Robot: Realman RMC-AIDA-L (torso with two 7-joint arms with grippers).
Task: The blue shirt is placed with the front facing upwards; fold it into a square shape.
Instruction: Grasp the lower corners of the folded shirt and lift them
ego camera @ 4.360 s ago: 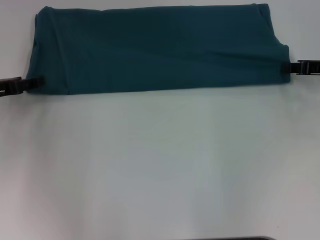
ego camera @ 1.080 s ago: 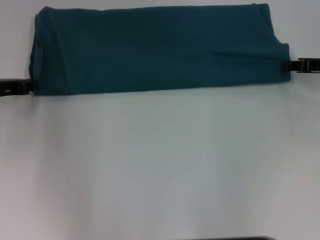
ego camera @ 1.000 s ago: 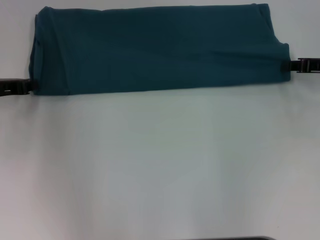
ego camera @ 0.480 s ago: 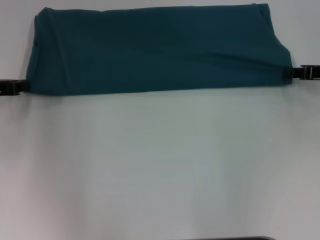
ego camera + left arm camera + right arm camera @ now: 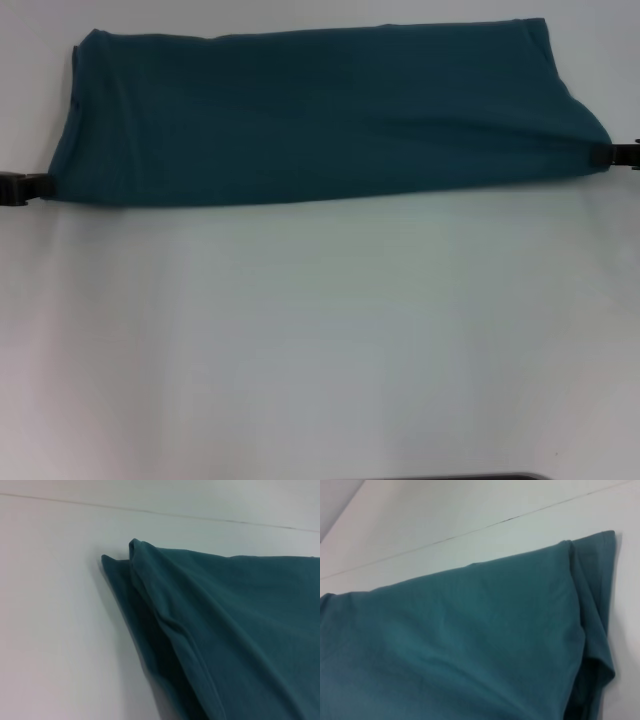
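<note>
The blue shirt (image 5: 320,110) lies as a long folded band across the upper frame on the white desk (image 5: 320,340). The left gripper (image 5: 40,186) pinches its lower-left corner. The right gripper (image 5: 605,156) pinches its lower-right corner.

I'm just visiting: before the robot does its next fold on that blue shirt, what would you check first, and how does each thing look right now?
1. Blue shirt already folded into a long band: ok.
2. Left hand at the band's left near corner: ok.
3. Right hand at the right near corner: ok.
4. Both hands actually gripping cloth: ok.
5. Band lying smooth: not ok, layers bunch at both ends.
6. White table in front bare for folding: ok.
</note>
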